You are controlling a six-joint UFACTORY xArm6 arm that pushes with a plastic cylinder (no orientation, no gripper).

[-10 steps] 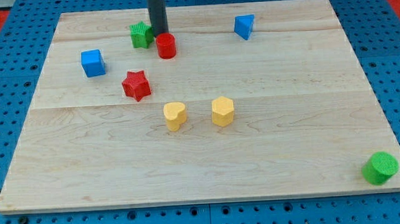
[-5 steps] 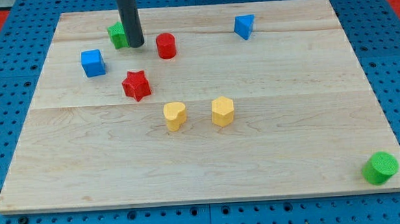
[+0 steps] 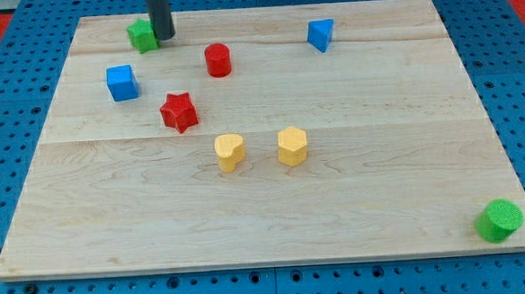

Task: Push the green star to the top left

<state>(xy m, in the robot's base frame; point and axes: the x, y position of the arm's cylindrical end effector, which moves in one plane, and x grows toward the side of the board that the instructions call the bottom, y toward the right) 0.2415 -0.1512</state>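
My tip [image 3: 163, 37] touching right side of green star [image 3: 141, 34]; star near board's top-left, just inside top edge. Rod dark, straight, smooth; no jaws, nothing gripped. Board [image 3: 382, 186] pale wood, visible grain, 3 planks. Blocks matte plastic: blue cube [image 3: 121, 82], red cylinder [image 3: 217, 59], red star [image 3: 179, 112], blue triangular block [image 3: 321, 35], yellow heart [image 3: 229, 152], yellow hexagon [image 3: 292, 146], green cylinder [image 3: 499, 220] at bottom-right corner.
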